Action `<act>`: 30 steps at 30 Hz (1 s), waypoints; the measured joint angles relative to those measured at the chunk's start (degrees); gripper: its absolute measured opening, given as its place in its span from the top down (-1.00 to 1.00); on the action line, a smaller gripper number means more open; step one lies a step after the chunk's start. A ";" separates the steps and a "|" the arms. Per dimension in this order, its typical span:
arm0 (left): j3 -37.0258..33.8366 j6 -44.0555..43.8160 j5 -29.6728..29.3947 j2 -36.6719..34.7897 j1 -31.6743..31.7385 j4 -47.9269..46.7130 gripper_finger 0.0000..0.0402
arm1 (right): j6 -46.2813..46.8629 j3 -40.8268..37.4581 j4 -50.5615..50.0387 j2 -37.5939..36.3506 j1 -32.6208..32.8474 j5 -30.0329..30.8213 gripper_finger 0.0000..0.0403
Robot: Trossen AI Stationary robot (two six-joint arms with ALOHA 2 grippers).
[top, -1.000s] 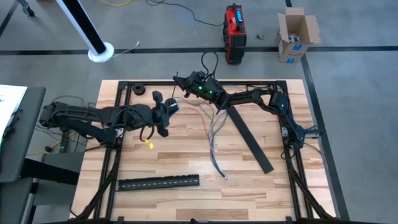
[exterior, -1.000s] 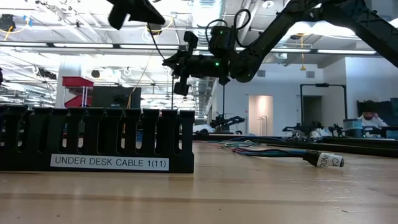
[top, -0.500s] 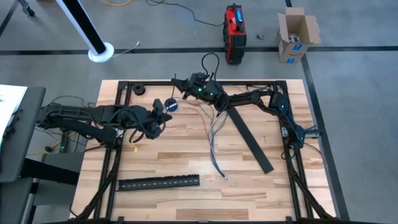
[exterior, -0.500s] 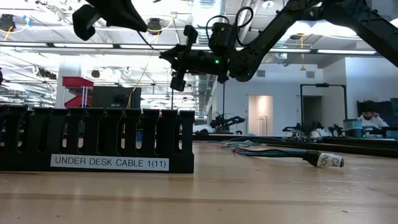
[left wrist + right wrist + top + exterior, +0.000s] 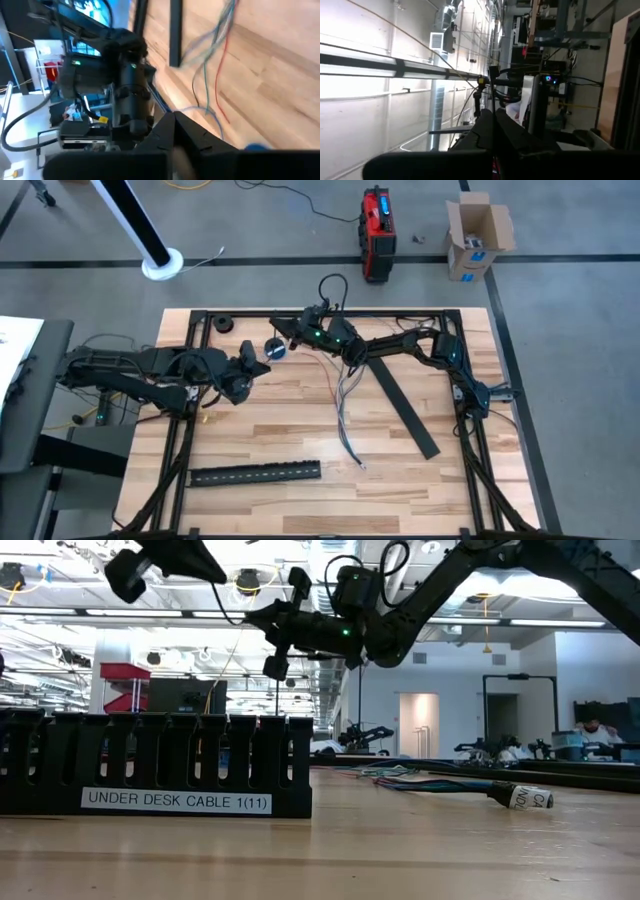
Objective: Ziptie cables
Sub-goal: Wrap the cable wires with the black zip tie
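The cables [image 5: 343,395], thin grey, white and dark wires, lie loose on the wooden table between its middle and far edge; they also show in the low view [image 5: 420,782] and the left wrist view [image 5: 215,85]. Both grippers hang in the air above the table's far left part. My left gripper [image 5: 250,360] and my right gripper [image 5: 283,328] are each shut, with a thin black zip tie [image 5: 238,612] strung between them. A blue-and-black tape roll [image 5: 277,348] lies on the table under them. My left gripper [image 5: 200,570] has one end of the zip tie [image 5: 215,586] between its shut fingers, which hide the contact. The tie is clear of the table and curves across to the other gripper. My right gripper [image 5: 492,116] pinches the zip tie's other end [image 5: 491,100] between its two fingertips. The tie runs straight on from the fingers, high above the table.
A long black slotted strip [image 5: 255,473] lies near the front edge, labelled UNDER DESK CABLE in the low view [image 5: 150,765]. A second flat black strip [image 5: 400,405] lies slantwise right of the cables. A cable end with a white tag [image 5: 525,798] rests on the table.
Both grippers have gone toward the table's left edge with the zip tie still between them, and my right gripper has risen a little. My left gripper has moved off the tape roll, which now shows on the table.
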 joint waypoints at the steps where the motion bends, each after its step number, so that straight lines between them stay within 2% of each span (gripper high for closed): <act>1: 0.53 -2.47 2.68 -0.33 -0.44 0.13 1.00 | -0.02 0.00 -0.13 0.00 0.07 0.60 1.00; 4: 1.92 -5.91 8.64 -0.81 -2.49 0.66 1.00 | -0.21 0.00 -0.26 0.00 0.33 2.18 1.00; 8: 2.00 -10.55 5.87 -2.29 -3.33 1.09 1.00 | -2.49 0.00 -0.08 0.00 0.40 3.29 1.00; 13: 2.04 -19.44 11.88 -1.23 -5.06 12.25 1.00 | -2.53 0.00 -0.02 0.00 0.73 5.23 1.00; 17: 2.06 -24.17 13.11 -1.05 -6.44 16.02 1.00 | -2.54 0.00 1.43 0.00 1.17 5.45 1.00; 24: 2.65 -26.71 20.71 -1.99 -6.61 6.76 1.00 | -2.79 0.00 2.86 0.00 3.15 6.31 1.00; 30: 6.61 -33.49 20.07 -5.97 -6.63 -9.88 1.00 | -4.61 0.00 -0.03 0.00 5.52 8.11 1.00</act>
